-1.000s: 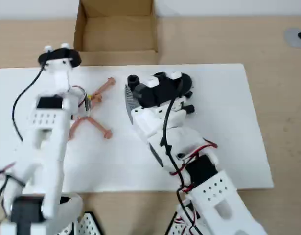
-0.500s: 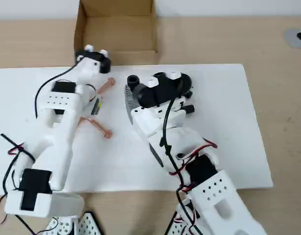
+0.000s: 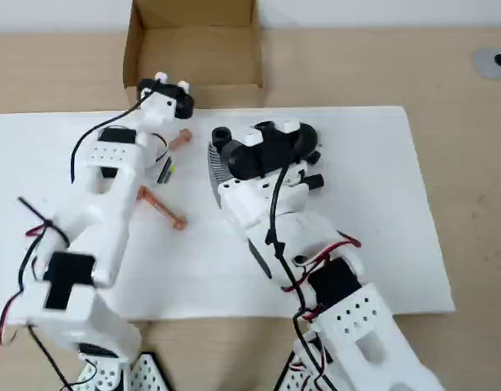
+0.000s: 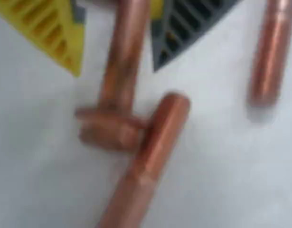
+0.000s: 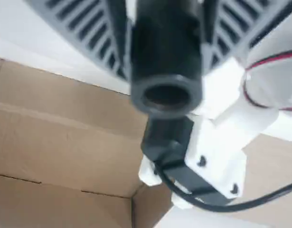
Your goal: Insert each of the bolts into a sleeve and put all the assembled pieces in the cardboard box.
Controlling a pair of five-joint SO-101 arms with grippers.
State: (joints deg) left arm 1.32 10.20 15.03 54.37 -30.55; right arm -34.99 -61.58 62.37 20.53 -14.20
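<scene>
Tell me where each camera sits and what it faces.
High: fixed overhead, facing down at the table; left arm and right arm show.
Left wrist: on left arm, facing down past open left claw at bolts.
Right wrist: on right arm, facing past right claw and sleeve toward box, left arm.
Shared: high and left wrist, bolts; high and right wrist, box.

white board (image 3: 380, 244) | on wooden table (image 3: 470, 163) | grey disc (image 3: 492, 62) far corner

Lab/workshop bench, wood table (image 3: 470, 147), white work mat (image 3: 380, 228) (w/ exposed wiring (image 3: 274, 208))
</scene>
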